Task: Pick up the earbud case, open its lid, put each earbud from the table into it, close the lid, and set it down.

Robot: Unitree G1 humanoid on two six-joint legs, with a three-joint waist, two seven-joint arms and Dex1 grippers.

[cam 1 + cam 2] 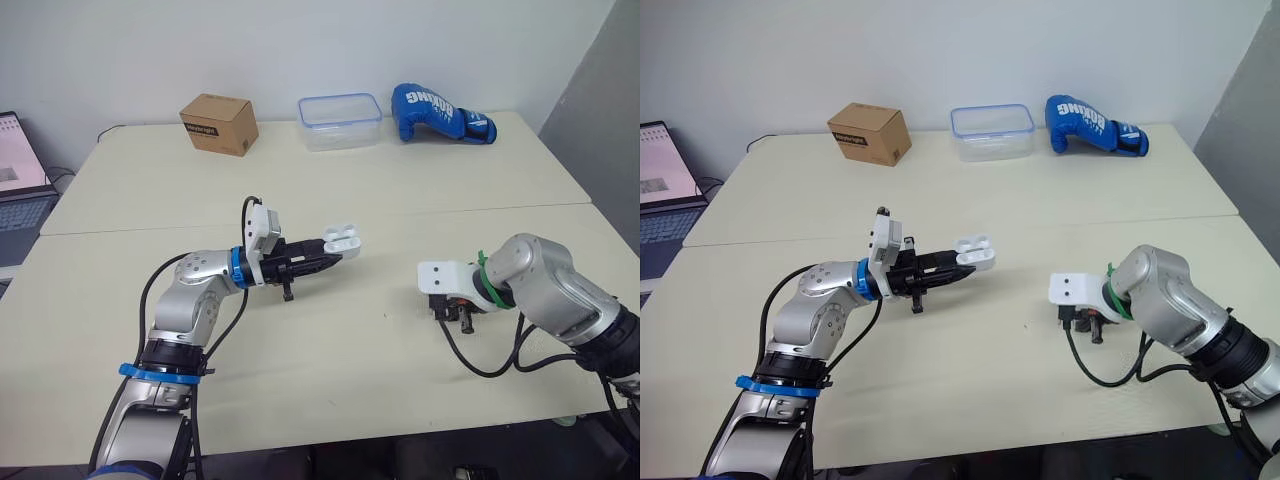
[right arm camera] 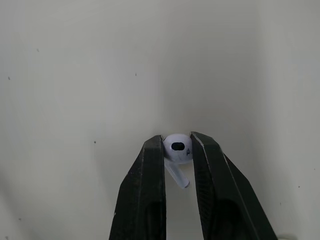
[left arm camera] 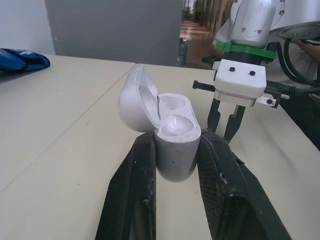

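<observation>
My left claw (image 3: pixel 174 145) is clamped on the earbud case (image 3: pixel 167 135), one black finger pressed to each side of its lower body. It holds the case up off the surface (image 1: pixel 400 200) with the lid swung open. Both wells face up, and both are empty. My right claw (image 2: pixel 176 144) points straight down and is closed on an earbud (image 2: pixel 178 150). The rounded head is pinched between the fingertips and the stem angles out between the fingers. The claw sits low over the surface, and I cannot tell whether the earbud touches it. In the left wrist view the right claw stands just past the open case, a little to one side. From the head cameras the two claws are apart, at about the same depth, with a strip of surface between them. A black cable (image 1: pixel 478 362) from the right wrist droops onto the surface and loops just beside that claw, on my near side. A seam (image 1: pixel 300 222) runs across the surface just beyond the case. Along the far edge, well apart from both claws, a cardboard box (image 1: pixel 219 123), a clear plastic container (image 1: pixel 340 120) with a blue rim and a blue boxing glove (image 1: pixel 440 113) stand in a row. An open laptop (image 1: pixel 20 190) sits off the surface's left end.
</observation>
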